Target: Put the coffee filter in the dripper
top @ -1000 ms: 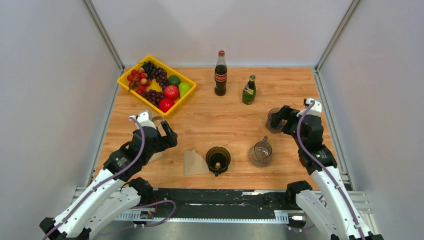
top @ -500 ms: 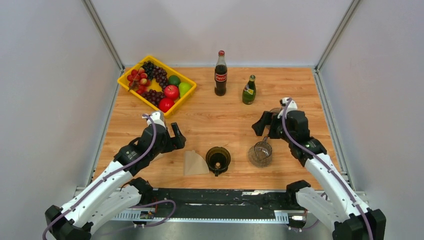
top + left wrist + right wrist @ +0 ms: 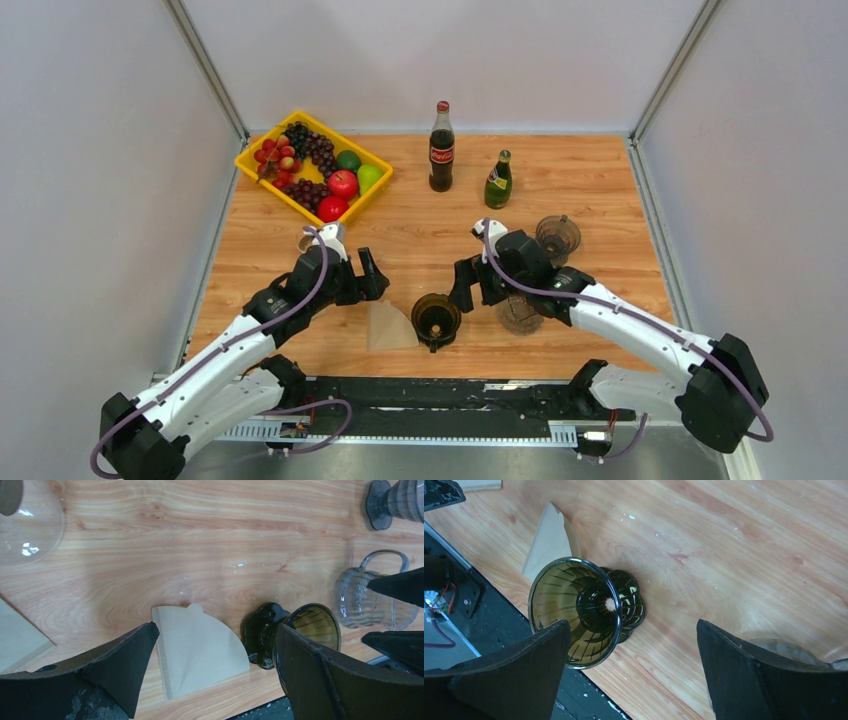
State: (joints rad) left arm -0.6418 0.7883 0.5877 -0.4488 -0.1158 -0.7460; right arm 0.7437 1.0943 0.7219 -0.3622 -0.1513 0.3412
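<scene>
The left end effector (image 3: 216,630), open and empty, frames the coffee filter (image 3: 200,647) lying flat near the tabletop (image 3: 200,555) edge; the right end effector (image 3: 632,625), open, flanks the dripper (image 3: 574,612) rim.

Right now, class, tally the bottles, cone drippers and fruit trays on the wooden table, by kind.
Bottles: 2 (dark cola bottle with red cap, green glass bottle)
Cone drippers: 2 (olive glass dripper, smoky grey dripper)
Fruit trays: 1 (yellow plastic tray)
Total: 5
</scene>
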